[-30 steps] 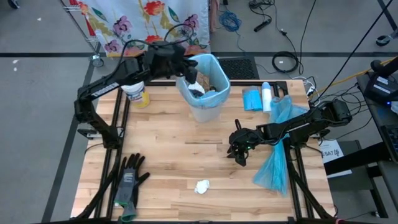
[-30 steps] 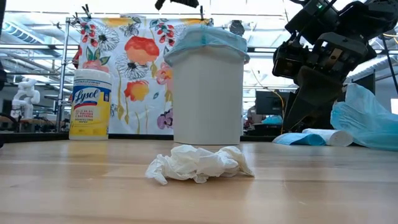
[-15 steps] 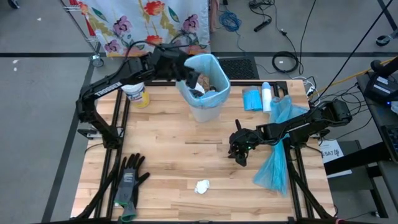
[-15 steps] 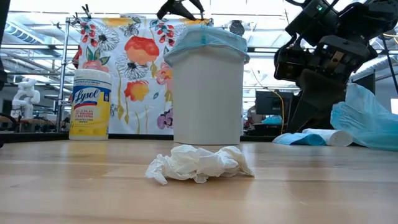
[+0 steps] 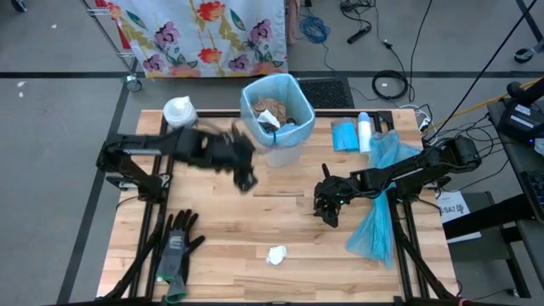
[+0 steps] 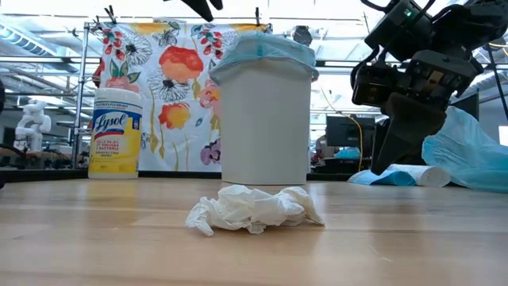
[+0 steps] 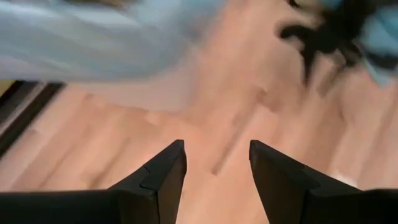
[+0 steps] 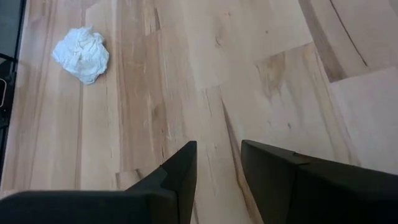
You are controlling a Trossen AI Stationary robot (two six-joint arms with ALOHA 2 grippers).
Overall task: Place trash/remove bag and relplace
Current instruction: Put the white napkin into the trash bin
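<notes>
- Left gripper is out over the middle of the table, just in front of the bin. Fingers parted, nothing between them, bare wood and part of the bin showing in its wrist view.
- Right gripper hangs low over the table toward the right edge, fingers spread with a gap and nothing held.
- One white tissue wad sits alone near the front edge, well apart from both grippers. More trash is already inside the bin: brown paper, something dark, a pale scrap.
- What could go wrong, my guess: the wad is soft and crumpled, so a shallow pinch might just pull a corner and let it unravel or slide on the smooth planks. Both arms heading for it could also get in each other's way.
- The bin is a plain white tapered tub with a thin blue liner folded over the rim; tugging that filmy liner could tip the light tub.
- A loose blue bag lies near the right edge by the right arm, easy to snag.
- Gloves lie at the front left corner, a wipes canister at the back left.
</notes>
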